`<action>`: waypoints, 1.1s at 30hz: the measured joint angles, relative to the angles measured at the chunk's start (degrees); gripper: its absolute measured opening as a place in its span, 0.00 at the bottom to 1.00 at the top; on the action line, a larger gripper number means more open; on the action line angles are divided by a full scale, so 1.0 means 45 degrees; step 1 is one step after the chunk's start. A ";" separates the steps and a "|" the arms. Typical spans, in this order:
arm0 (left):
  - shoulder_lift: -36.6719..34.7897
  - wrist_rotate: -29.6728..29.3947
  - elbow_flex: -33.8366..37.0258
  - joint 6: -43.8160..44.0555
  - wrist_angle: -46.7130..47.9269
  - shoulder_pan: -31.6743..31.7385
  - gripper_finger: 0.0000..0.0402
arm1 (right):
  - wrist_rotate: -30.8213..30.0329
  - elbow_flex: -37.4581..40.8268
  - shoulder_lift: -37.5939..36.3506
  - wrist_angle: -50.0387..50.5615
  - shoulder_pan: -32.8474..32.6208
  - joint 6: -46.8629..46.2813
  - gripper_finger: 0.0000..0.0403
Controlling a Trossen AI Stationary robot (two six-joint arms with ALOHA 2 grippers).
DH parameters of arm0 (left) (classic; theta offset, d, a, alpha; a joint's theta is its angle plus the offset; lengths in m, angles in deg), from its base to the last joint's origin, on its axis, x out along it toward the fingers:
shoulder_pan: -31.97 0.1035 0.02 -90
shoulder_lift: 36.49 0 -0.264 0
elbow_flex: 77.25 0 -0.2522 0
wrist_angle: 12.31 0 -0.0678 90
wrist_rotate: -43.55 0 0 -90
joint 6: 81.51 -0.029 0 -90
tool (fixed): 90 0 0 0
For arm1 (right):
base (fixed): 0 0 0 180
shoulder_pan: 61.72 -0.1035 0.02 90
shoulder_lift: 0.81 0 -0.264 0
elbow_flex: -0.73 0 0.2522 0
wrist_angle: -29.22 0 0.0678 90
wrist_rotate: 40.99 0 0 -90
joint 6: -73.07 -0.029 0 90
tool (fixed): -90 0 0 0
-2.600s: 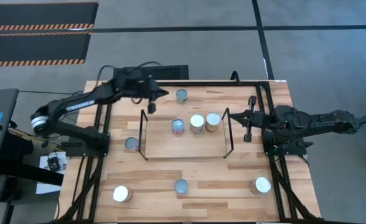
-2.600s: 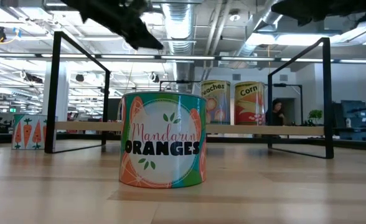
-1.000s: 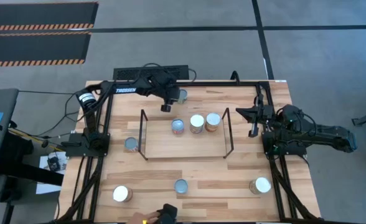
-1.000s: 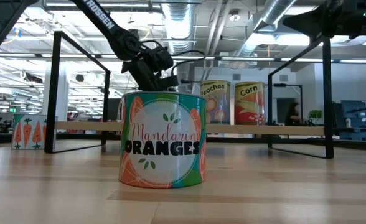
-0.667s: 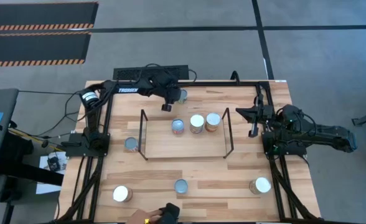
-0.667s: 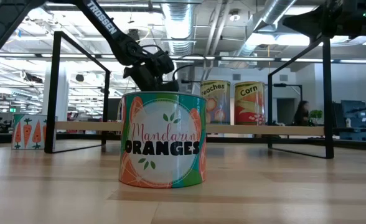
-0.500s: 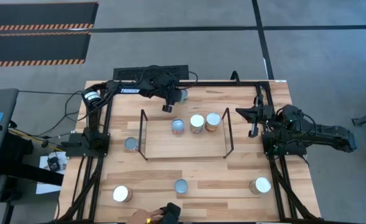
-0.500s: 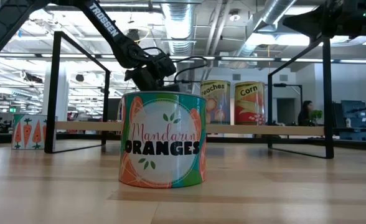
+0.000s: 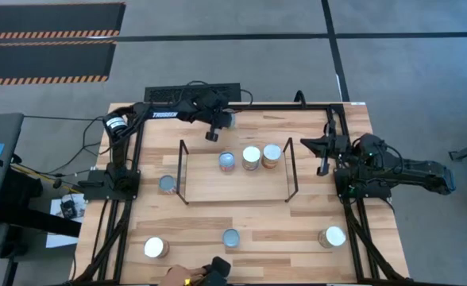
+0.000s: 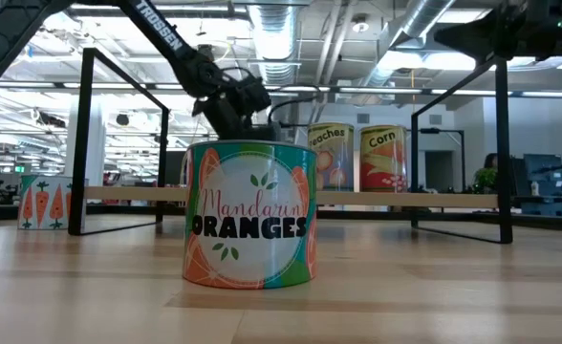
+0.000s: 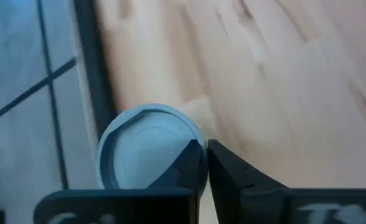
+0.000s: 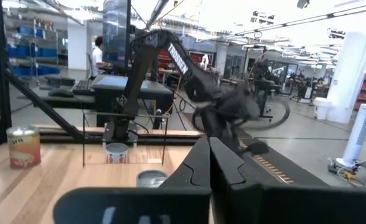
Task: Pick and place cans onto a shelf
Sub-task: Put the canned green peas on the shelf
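High view: left tool [image 9: 211, 136] apparently above can [image 9: 229, 121].

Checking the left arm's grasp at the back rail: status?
Left gripper shut, fingers together beside the back can, not around it. Right gripper shut, waiting at table's right. Three cans on shelf.
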 joint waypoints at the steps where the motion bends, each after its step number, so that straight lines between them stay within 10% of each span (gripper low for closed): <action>1: -0.0160 -0.0006 -0.0217 0.0005 0.0230 0.0005 0.01 | 0.0008 0.0000 -0.0014 0.0031 0.0000 0.0118 0.02; 15: -0.4342 0.0031 -0.1667 0.2808 0.3231 -0.0670 0.00 | 0.0704 0.1316 -0.1673 0.0267 -0.0003 -0.0046 0.01; 33: -0.6100 -0.2794 -0.1649 1.0191 0.7842 -0.6415 0.00 | 0.0486 0.1848 -0.2571 -0.0546 -0.0092 -0.0991 0.01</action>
